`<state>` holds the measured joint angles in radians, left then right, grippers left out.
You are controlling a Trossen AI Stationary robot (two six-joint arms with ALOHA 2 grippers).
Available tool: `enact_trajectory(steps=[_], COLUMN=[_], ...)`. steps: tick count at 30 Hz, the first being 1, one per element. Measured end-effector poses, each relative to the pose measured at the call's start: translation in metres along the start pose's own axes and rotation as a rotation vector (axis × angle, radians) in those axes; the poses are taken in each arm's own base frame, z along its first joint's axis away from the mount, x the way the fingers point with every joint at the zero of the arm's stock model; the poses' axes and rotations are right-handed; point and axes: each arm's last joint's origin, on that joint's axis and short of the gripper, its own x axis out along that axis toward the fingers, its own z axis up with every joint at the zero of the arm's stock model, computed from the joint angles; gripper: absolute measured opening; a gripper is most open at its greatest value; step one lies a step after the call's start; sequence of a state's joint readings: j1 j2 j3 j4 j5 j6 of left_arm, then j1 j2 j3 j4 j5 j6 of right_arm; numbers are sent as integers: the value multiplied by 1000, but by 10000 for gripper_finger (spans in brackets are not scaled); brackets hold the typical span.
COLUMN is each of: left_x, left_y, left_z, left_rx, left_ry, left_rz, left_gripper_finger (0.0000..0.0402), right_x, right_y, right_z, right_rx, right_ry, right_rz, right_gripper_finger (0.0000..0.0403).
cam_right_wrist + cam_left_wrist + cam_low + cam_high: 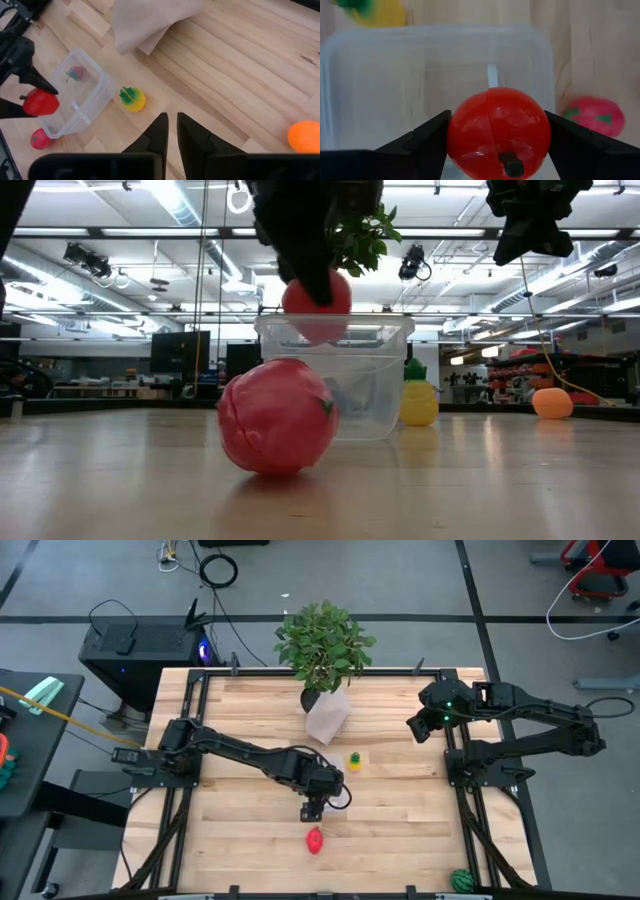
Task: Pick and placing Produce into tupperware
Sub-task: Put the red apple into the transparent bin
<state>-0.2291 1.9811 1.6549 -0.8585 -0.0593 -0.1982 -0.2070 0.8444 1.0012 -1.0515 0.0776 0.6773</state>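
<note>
My left gripper [314,808] hangs over the clear tub [75,102], shut on a red tomato [497,132]. The tub stands on the table; a small red and green piece [75,74] lies inside it. A pinkish-red piece [315,840] lies on the table at the tub's near side, and a yellow one with a green top [354,761] stands just beyond it. An orange piece [305,136] and a striped green one [461,880] lie toward the right. My right gripper [420,727] waits, shut, above the table's far right part. My left gripper pinches the red tomato [316,305] between its two fingers, one finger [427,137] on each opposite side of the ball. The fingers come from above, pointing down. The tomato is lifted clear, at about rim height over the tub's inside [420,85].
A leafy potted plant [322,640] in a pale wrapped pot [327,715] stands at the table's far middle edge, close behind the yellow piece. Bare wood lies along the table's near left [230,830]. Black frame rails [180,810] run down both sides.
</note>
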Motion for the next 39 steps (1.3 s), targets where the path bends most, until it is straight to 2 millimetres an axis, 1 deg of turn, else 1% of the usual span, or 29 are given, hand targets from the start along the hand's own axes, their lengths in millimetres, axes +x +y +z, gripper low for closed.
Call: enact_trajectory(steps=[12,39], left_x=[6,6], left_y=[-2,-1], left_z=[-2,-3], left_rx=[6,10], left_ry=[25,34], left_rz=[0,2], left_gripper_finger=[295,295], right_x=[0,0], right_y=[0,0], right_z=[0,0], right_rx=[0,1], right_ry=[0,0], right_rz=[0,1], right_gripper_finger=[46,46])
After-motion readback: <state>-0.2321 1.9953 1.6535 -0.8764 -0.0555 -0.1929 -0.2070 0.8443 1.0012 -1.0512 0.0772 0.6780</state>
